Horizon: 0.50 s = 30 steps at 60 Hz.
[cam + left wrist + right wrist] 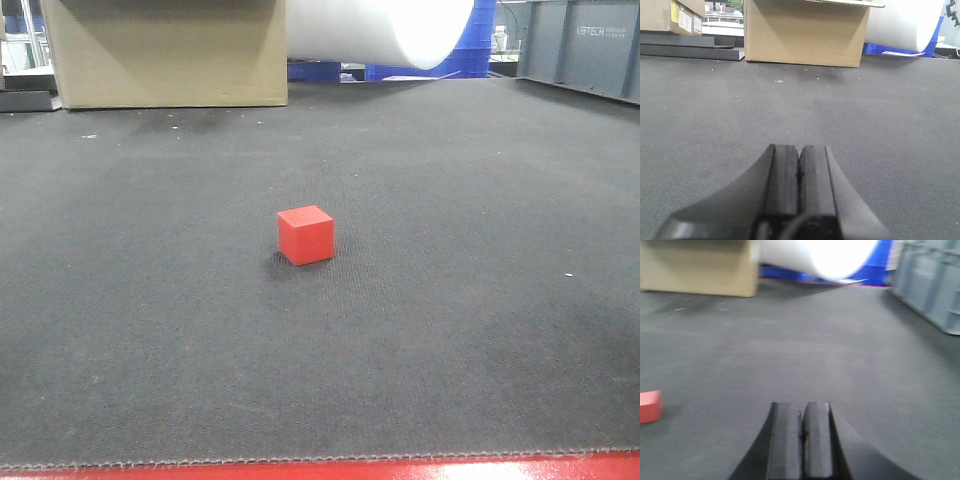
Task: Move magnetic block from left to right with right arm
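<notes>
The magnetic block (305, 235), a small red cube, rests on the dark mat (450, 330) near the middle of the front view. In the right wrist view the magnetic block (650, 406) shows at the left edge, partly cut off, to the left of my right gripper (802, 407). That gripper is shut with nothing between its pads and is moving well above the mat. My left gripper (799, 149) is also shut and empty, well above bare mat; the cube is out of its view. Neither gripper appears in the front view.
A cardboard box (165, 50) stands at the back left, with a white roll (380, 30) and blue crates (470, 55) behind. A grey bin (585, 45) sits at the back right. A red strip (400, 470) marks the mat's front edge.
</notes>
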Tool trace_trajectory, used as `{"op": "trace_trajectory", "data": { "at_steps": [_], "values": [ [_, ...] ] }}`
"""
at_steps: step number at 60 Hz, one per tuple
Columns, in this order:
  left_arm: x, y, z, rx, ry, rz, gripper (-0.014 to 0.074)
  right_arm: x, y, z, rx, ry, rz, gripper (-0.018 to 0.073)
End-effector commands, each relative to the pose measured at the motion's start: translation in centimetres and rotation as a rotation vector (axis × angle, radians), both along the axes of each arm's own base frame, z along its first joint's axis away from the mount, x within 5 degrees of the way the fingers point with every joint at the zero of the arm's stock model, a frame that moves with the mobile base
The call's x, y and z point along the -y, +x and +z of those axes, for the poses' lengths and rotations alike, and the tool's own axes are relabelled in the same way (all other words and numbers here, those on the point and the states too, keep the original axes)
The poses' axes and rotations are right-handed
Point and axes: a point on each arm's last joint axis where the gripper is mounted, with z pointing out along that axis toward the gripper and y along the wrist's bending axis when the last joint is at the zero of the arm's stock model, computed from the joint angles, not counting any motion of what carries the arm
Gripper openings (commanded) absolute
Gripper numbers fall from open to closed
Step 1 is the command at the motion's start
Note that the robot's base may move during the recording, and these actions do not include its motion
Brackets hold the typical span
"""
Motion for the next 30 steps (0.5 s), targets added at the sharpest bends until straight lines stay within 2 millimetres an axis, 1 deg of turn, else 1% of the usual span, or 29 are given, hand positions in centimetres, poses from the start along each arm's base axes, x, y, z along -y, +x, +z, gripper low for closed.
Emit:
{"op": "trace_trajectory", "data": {
  "at_steps": [1, 10, 21, 25, 30],
  "values": [
    [0.0, -0.1, 0.5, 0.088, -0.009, -0.001, -0.0116, 0.5, -0.2, 0.0, 0.142, 0.004, -0.075, 0.006],
    [0.0, -0.1, 0.5, 0.088, -0.009, -0.001, -0.0116, 0.7, -0.3, -3.3, 0.148, 0.006, -0.119, 0.006],
    [0.0, -0.1, 0.5, 0.088, -0.009, -0.001, -0.0116, 0.8, 0.0, -6.3, 0.168, 0.051, -0.129, 0.006],
    [0.0, -0.1, 0.5, 0.088, -0.009, -0.001, -0.0116, 0.8, 0.0, -6.5, 0.135, 0.055, -0.126, 0.006],
    [0.0, -0.1, 0.5, 0.088, -0.009, -0.001, -0.0116, 0.8, 0.0, -6.5, 0.135, 0.054, -0.126, 0.006]
  ]
}}
